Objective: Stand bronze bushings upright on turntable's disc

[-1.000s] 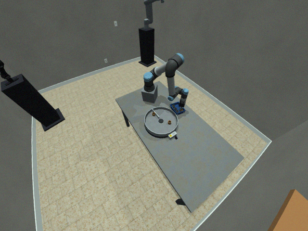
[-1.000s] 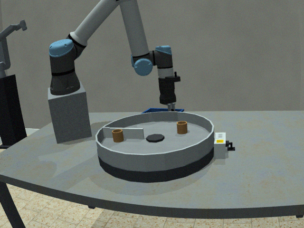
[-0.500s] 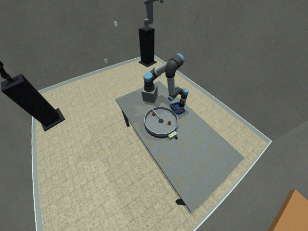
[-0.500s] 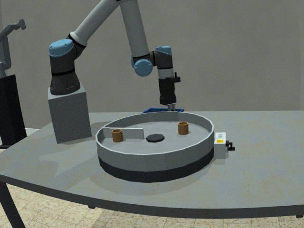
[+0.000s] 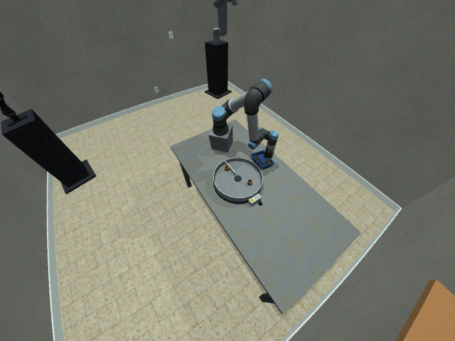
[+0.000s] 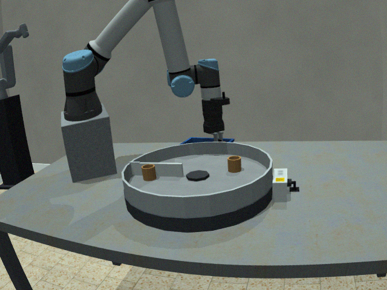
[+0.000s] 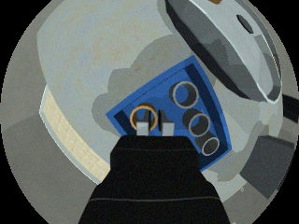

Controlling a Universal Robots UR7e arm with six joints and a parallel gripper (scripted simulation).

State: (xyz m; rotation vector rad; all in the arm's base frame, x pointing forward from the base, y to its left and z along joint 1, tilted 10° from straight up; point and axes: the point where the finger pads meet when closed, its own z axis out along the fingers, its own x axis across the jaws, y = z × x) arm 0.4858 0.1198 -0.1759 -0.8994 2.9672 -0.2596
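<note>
in the wrist view, one upright bronze metal bushing (image 7: 144,114) stands in the left end of the shallow blue plastic crate (image 7: 122,112), just beneath the black two-finger gripper (image 7: 156,127), whose narrowly parted fingers grip nothing; three steel bushings (image 7: 198,123) stand to the right.

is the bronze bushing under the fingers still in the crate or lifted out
In the crate. The wrist view shows the round bronze bushing upright on the blue plastic crate's floor, open end up, beside three grey steel bushings; the fingers are partly open above it.
</note>
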